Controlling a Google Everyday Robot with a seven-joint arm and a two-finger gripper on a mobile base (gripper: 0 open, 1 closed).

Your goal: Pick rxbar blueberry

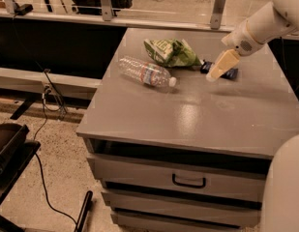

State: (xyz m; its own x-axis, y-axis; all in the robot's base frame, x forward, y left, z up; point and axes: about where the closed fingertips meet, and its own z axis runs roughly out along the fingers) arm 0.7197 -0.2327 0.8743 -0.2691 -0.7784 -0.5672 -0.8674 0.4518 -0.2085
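Speckled flooring fills the lower left, with a thin black cable (42, 178) snaking across it toward the wall. At the lower right corner a rounded white part of the robot's body (284, 187) crowds in close.

Nearest on the furniture side is the front of a grey counter (197, 120), with drawers stacked under its front edge; the top drawer carries a dark handle (188, 181). The front half of the countertop is bare and glossy.

Further back, toward the left edge, a clear plastic water bottle (145, 72) lies on its side, its white cap pointing toward the middle of the counter. Just behind it, near the back edge, sits a crumpled green-and-white snack bag (171, 52).

To the right of the bag, near it, the blue snack bar (230, 73) lies flat on the counter, toward the back right corner. The gripper (213, 75) hangs tilted directly in front of it, its cream-coloured tip low over the counter and covering the middle of the bar, so only the bar's two ends show. Whether the claw is open, closed or touching the bar cannot be told. The white arm (260, 25) slopes up from it toward the top right.

Behind the counter's back edge runs a low rail with metal posts (217, 6).
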